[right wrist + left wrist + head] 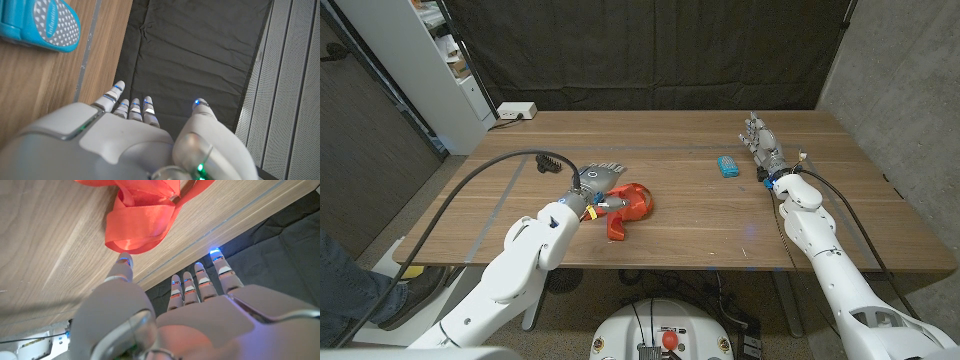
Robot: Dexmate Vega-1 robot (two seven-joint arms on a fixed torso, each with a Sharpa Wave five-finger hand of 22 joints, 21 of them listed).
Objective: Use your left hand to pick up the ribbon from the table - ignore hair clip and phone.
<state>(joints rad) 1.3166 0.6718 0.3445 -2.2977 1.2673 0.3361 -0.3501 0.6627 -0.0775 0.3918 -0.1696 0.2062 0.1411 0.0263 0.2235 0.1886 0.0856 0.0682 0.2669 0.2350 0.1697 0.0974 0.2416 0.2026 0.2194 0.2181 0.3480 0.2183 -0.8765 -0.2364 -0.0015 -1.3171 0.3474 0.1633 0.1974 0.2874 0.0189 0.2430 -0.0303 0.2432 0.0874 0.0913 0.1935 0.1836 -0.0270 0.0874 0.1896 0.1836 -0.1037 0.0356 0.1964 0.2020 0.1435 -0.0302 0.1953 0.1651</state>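
So from my seat the shiny red satin ribbon (628,208) is lying in a loose heap on the brown wooden table (700,215), toward the near edge and left of the middle; my left hand (597,186) sits right at it, just on the ribbon's left side, though I can't tell from the head view whether the fingers actually touch the fabric. In the left wrist view the ribbon (142,217) shows as a folded loop just beyond the thumb tip; the left hand (200,315) has its fingers (200,277) stretched out straight and side by side, thumb apart from them, nothing in the grasp, so I'd call it spread and empty.

My right hand (763,148) is well apart from all that, over at the far right part of the table; in the right wrist view the right hand (135,145) also has its fingers out straight with nothing held. The small turquoise plastic phone lies just beside it, toward the middle; the right wrist view shows the phone (40,25) with a grey dotted face.
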